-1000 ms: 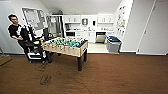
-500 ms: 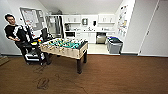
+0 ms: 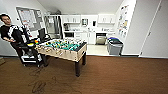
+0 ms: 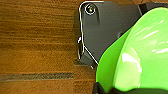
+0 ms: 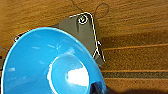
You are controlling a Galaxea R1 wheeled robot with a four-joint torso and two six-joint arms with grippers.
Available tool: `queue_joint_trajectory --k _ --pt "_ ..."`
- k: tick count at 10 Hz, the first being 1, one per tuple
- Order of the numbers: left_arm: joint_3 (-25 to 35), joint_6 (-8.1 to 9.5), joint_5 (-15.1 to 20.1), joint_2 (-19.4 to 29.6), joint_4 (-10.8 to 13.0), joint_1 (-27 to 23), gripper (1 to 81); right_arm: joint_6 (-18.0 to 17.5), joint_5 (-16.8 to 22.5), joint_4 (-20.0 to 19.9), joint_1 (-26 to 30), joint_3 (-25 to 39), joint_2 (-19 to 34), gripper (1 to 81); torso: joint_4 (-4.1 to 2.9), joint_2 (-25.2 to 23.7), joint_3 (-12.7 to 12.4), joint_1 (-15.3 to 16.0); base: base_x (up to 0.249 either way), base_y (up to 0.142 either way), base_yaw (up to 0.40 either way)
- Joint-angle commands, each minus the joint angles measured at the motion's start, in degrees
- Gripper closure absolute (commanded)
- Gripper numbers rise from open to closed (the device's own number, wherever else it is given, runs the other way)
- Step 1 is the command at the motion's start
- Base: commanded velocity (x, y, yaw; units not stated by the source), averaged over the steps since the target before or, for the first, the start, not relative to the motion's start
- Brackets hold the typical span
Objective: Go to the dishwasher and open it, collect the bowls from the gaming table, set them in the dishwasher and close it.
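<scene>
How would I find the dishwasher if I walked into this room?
Look past the table-football table to the white kitchen cabinets along the far wall. The dishwasher sits under the counter, just left of the grey bins. It is the one shiny steel front among white doors.

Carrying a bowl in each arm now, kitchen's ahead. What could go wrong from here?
1. The green bowl and blue bowl show tilted over the wooden floor; a jolt could drop either.
2. The football table and the person stand left of the path; drifting left risks a bump.
3. A grey bin stands beside the dishwasher, narrowing the approach.
</scene>
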State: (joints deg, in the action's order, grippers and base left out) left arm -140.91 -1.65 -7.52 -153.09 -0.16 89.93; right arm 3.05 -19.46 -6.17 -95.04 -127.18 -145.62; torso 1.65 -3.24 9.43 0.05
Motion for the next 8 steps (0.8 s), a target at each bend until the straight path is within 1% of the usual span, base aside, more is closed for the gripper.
queue_joint_trajectory --k 1,4,6,8 --pt "-0.2 -0.29 3.1 1.6 0.5 -1.5 81.1 0.1 2.7 0.8 1.3 0.2 2.1 81.1 0.00 0.0 0.0 0.0 0.224 -0.098 0.000" --pt "-0.2 -0.20 3.1 1.6 0.4 -1.6 81.1 0.1 2.7 0.8 1.5 0.2 2.1 81.1 0.00 0.0 0.0 0.0 0.224 -0.098 0.000" --pt "-0.2 -0.20 3.1 1.6 0.4 -1.6 81.1 0.1 2.8 0.9 1.6 0.2 2.1 81.1 0.00 0.0 0.0 0.0 0.224 -0.070 0.000" --pt "-0.2 -0.20 3.1 1.6 0.4 -1.6 81.1 0.1 2.7 0.9 1.5 0.2 2.1 81.1 0.00 0.0 0.0 0.0 0.224 0.000 0.000"
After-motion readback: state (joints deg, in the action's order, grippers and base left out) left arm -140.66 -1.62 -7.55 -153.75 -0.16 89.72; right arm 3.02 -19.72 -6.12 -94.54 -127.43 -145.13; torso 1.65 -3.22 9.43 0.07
